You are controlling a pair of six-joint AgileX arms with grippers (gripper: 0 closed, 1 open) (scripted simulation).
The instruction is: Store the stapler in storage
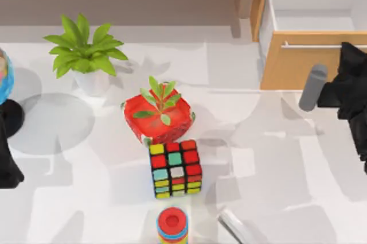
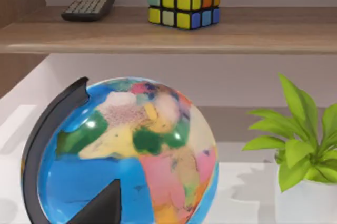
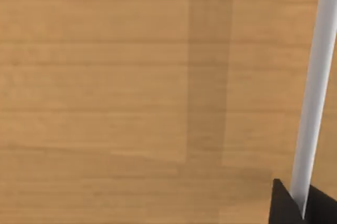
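The stapler (image 1: 236,226) is a slim pale bar lying on the table near the front edge, right of the colourful cube (image 1: 175,169). The storage (image 1: 312,26) is a light-brown wooden drawer at the back right, pulled open with its white interior showing. My right gripper (image 1: 348,50) is at the drawer front, far from the stapler. In the right wrist view the gripper (image 3: 304,208) has a dark fingertip (image 3: 284,205) on each side of the silver handle (image 3: 316,87), shut on it. My left arm (image 1: 8,166) is parked at the table's left edge.
A red pot with a sprout (image 1: 159,115) stands behind the cube. A leafy plant in a white pot (image 1: 86,54) and a globe (image 2: 126,155) are at the left. A ring stack (image 1: 172,225) sits at the front edge. The open shelf (image 2: 168,29) holds a calculator and another cube.
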